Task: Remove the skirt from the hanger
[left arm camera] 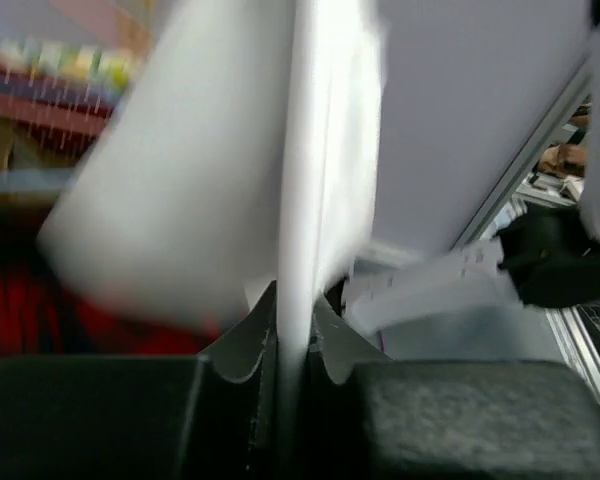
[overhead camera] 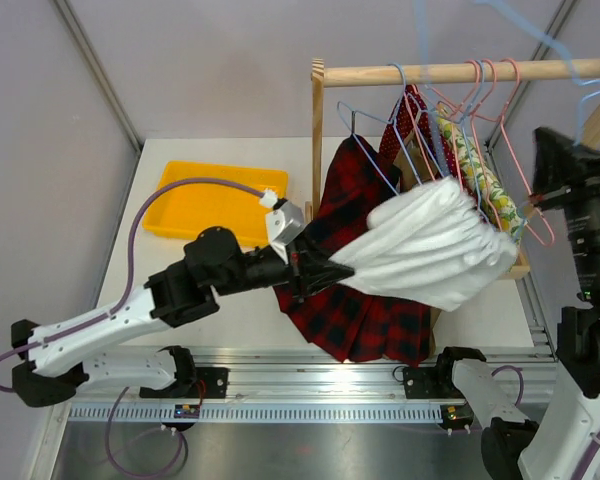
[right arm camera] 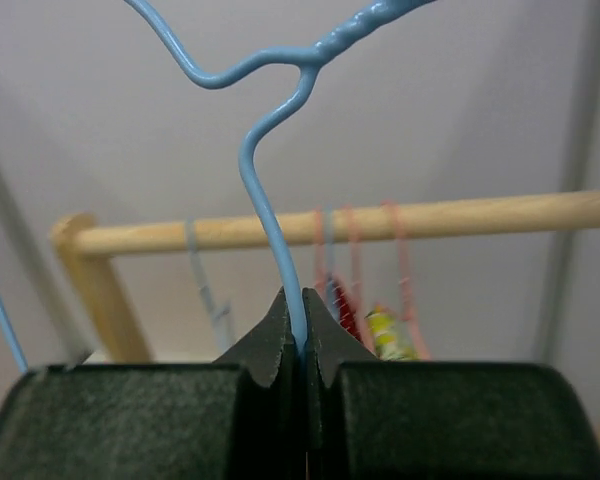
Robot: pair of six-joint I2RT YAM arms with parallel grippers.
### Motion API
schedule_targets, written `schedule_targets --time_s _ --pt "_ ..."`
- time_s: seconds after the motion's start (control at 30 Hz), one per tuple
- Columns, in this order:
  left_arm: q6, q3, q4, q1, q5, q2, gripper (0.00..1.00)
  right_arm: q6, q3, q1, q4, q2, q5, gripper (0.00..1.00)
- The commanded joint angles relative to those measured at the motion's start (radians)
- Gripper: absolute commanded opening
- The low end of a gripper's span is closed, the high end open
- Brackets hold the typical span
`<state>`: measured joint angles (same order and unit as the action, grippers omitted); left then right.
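A white pleated garment stretches from the rack toward the left, and my left gripper is shut on its edge. The left wrist view shows that white cloth pinched between the jaws of the left gripper, blurred. Beneath it the red and dark plaid skirt hangs from a pale-blue wire hanger and spills onto the table. My right gripper, which sits at the right of the rack, is shut on the wire of another pale-blue hanger. Whether the white garment hangs on that wire is hidden.
A wooden rail carries pink hangers, a red dotted garment and a lemon-print garment. A yellow tray sits at the table's back left. The rack's wooden post stands beside the plaid skirt.
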<state>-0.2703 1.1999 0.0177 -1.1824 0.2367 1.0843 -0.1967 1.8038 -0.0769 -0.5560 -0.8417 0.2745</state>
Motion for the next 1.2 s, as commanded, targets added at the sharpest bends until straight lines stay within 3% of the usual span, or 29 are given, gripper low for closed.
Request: schedule_targets --time_s 0.0,0.1,0.17,0.2,0.27,0.3,0.33,0.37,0.43,0.47,0.93,1.17 --pt "-0.027 -0.155 -0.346 0.023 -0.143 -0.153 0.23 0.181 0.115 -0.031 0.237 -0.048 -0.428 0.0" --pt "-0.036 -0.209 -0.383 0.024 -0.192 -0.225 0.44 0.169 0.118 -0.031 0.245 -0.053 -0.428 0.0" --pt "-0.041 -0.224 -0.397 0.024 -0.22 -0.254 0.46 0.16 0.126 -0.031 0.243 -0.057 -0.42 0.0" --pt "-0.046 -0.224 -0.394 0.024 -0.232 -0.259 0.44 0.149 0.13 -0.031 0.239 -0.06 -0.419 0.0" --pt "-0.043 -0.221 -0.381 0.024 -0.234 -0.264 0.09 0.14 0.131 -0.031 0.238 -0.059 -0.406 0.0" --pt "-0.043 -0.217 -0.365 0.024 -0.232 -0.261 0.09 0.134 0.134 -0.031 0.237 -0.059 -0.402 0.0" --pt "-0.04 -0.215 -0.351 0.023 -0.229 -0.258 0.17 0.128 0.135 -0.031 0.234 -0.059 -0.4 0.0" --pt "-0.037 -0.203 -0.335 0.024 -0.221 -0.253 0.57 0.125 0.138 -0.031 0.225 -0.059 -0.391 0.0" --pt "-0.023 -0.177 -0.293 0.023 -0.191 -0.224 0.9 0.108 0.146 -0.031 0.214 -0.057 -0.367 0.0" --pt "-0.017 -0.128 -0.285 0.024 -0.182 -0.206 0.97 0.103 0.144 -0.031 0.209 -0.054 -0.356 0.0" --pt "0.114 0.446 -0.231 0.024 0.042 0.207 0.99 -0.044 0.0 -0.031 0.238 0.023 -0.204 0.0" --pt "0.063 0.48 -0.121 0.023 0.127 0.324 0.98 -0.096 -0.052 -0.031 0.264 0.041 -0.178 0.0"
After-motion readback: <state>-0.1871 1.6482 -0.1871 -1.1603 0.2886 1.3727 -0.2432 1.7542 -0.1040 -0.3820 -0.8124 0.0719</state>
